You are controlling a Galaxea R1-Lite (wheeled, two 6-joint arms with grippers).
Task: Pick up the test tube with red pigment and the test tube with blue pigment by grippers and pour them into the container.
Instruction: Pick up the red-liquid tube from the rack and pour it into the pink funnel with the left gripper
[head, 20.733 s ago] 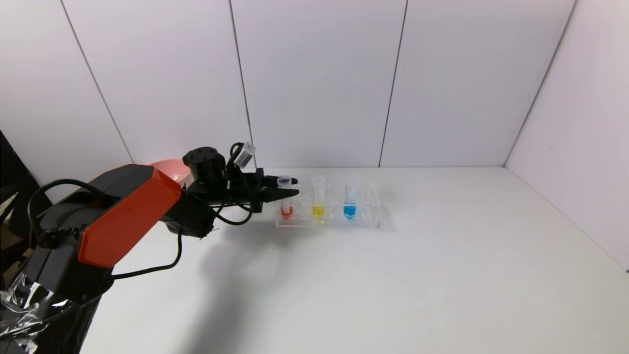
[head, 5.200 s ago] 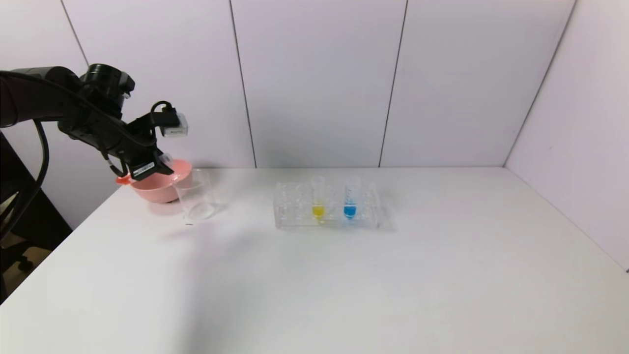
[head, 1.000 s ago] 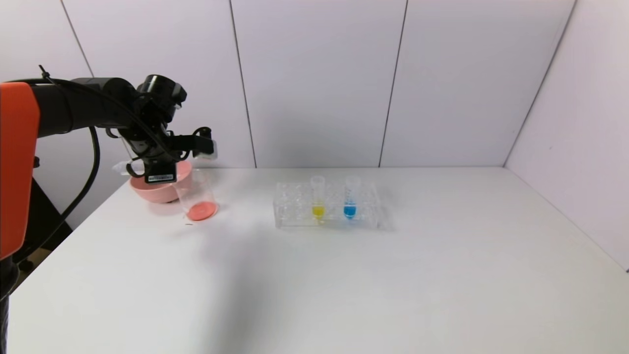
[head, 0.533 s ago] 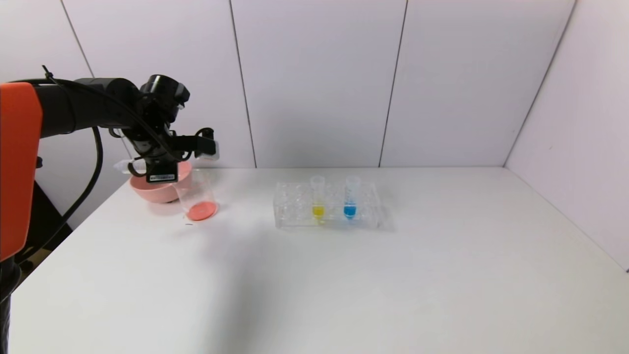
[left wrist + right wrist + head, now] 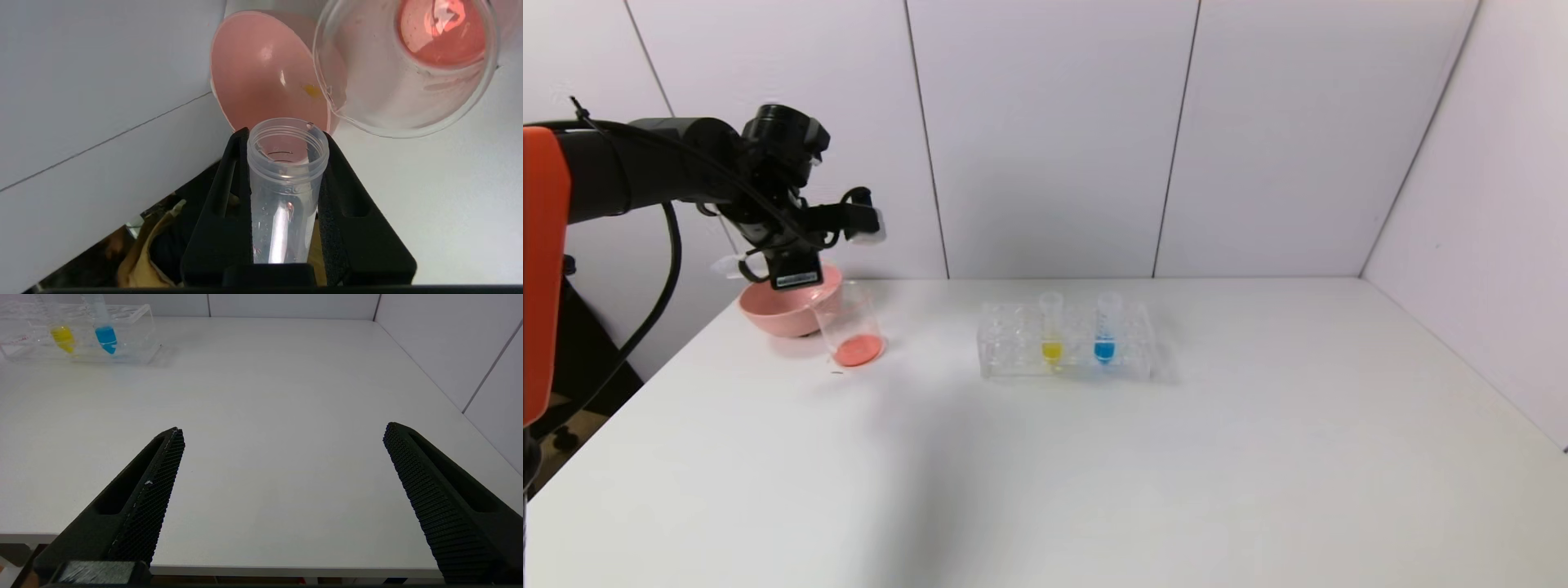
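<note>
My left gripper [image 5: 795,278] hangs above the pink bowl's rim, just beside the container. It is shut on the test tube with red pigment [image 5: 286,196], which is tilted and holds only a few red drops. The tube's closed end shows in the head view [image 5: 725,265]. The container [image 5: 849,331], a clear beaker, stands on the table with orange-red liquid in its bottom [image 5: 443,32]. The test tube with blue pigment [image 5: 1104,331] stands upright in the clear rack and also shows in the right wrist view [image 5: 103,326]. My right gripper [image 5: 284,433] is open and empty over the table's front edge.
A pink bowl [image 5: 768,314] stands behind the beaker, touching it. The clear rack [image 5: 1013,359] in mid-table also holds a yellow-liquid tube [image 5: 1051,331]. White walls close off the back and the right side.
The red tube left the rack, and the beaker, empty 5 seconds ago, holds red liquid. In the last second my left gripper has risen a little with the tube.
</note>
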